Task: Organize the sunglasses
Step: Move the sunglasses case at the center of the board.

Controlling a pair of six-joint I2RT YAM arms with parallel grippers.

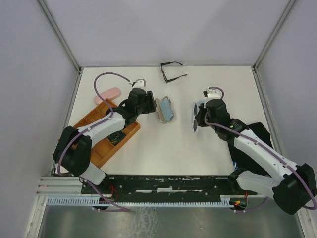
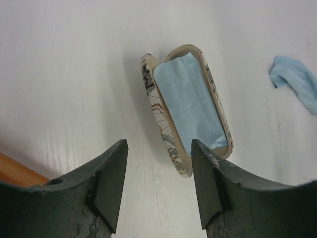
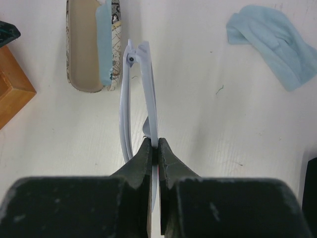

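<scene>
A pair of thin black-framed sunglasses (image 1: 171, 72) lies open at the back of the table. My right gripper (image 1: 199, 118) (image 3: 157, 144) is shut on a folded pair of sunglasses with a pale frame (image 3: 142, 84) (image 1: 194, 122), gripping it edge-on above the table. My left gripper (image 1: 150, 105) (image 2: 158, 148) is open and empty. It hovers at the left side of an open patterned case (image 2: 190, 106) (image 1: 165, 110) with a light-blue cloth in it. The case also shows in the right wrist view (image 3: 93, 47). A dark pair (image 1: 116, 137) lies in the wooden tray (image 1: 94, 119).
A pink case (image 1: 107, 94) lies behind the tray at the left. A light-blue cloth (image 2: 297, 82) (image 3: 272, 44) lies on the table right of the patterned case. A black object (image 1: 258, 133) lies under my right arm. The tray's corner (image 3: 12, 89) is left of the case.
</scene>
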